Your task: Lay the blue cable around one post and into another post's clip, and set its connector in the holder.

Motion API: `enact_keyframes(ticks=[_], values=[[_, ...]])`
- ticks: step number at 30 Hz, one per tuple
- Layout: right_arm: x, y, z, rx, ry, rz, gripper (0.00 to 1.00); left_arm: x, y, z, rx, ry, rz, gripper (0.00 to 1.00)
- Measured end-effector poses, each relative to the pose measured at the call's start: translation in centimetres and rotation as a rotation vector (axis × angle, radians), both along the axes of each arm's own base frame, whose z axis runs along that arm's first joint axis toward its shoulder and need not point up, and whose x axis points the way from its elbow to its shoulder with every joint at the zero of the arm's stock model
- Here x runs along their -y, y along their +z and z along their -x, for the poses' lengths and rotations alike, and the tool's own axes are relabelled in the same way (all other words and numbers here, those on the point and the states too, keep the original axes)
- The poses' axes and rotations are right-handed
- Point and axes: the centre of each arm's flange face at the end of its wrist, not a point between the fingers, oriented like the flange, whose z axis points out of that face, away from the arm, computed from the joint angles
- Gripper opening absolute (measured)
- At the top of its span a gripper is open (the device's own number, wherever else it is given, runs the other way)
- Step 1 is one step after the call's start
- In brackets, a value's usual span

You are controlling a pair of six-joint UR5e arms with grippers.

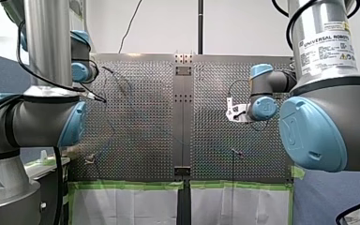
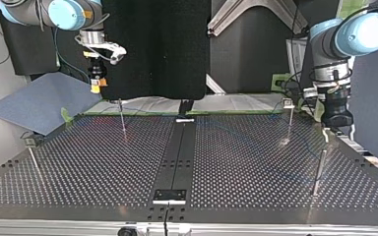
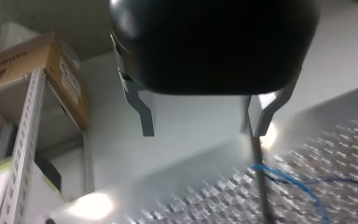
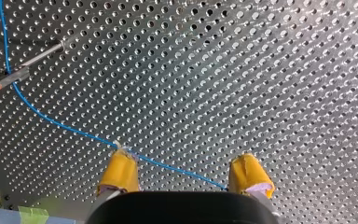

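Cable (image 4: 51, 121) bends at a clip (image 4: 2, 81) ahead of my right end effector (image 4: 184, 163).

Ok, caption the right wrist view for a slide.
Open right gripper above the cable, which runs past a post.

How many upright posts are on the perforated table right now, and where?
4, going by the top view: far-left post and far-right post toward the back, near-left post and near-right post closer to the camera. They are thin, so another could go unseen.

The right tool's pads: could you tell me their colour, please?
Yellow pads, clearest in the right wrist view.
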Motion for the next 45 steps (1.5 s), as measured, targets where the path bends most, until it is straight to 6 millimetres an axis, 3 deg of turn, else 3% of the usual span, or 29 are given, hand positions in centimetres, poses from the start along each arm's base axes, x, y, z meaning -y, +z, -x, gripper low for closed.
enact_keyframes(ticks=[8, 23, 29, 45], values=[[0.1, 0.0, 0.1, 0.001, -0.003, 0.004, 0.98, -0.6, 5.3, 1.0, 0.053, 0.086, -0.063, 0.99], [0.4, 0.0, 0.3, 0.005, 0.009, 0.003, 0.98, 1.5, 14.8, 4.9, 0.140, 0.188, -0.160, 0.99], [0.4, 0.0, 0.4, 0.007, 0.014, 0.003, 0.98, 2.6, 15.6, 4.4, 0.101, 0.201, -0.182, 0.99], [0.3, -0.1, 0.4, 0.006, 0.014, -0.001, 0.98, 6.4, 15.5, 1.3, -0.067, 0.216, -0.265, 0.99]])
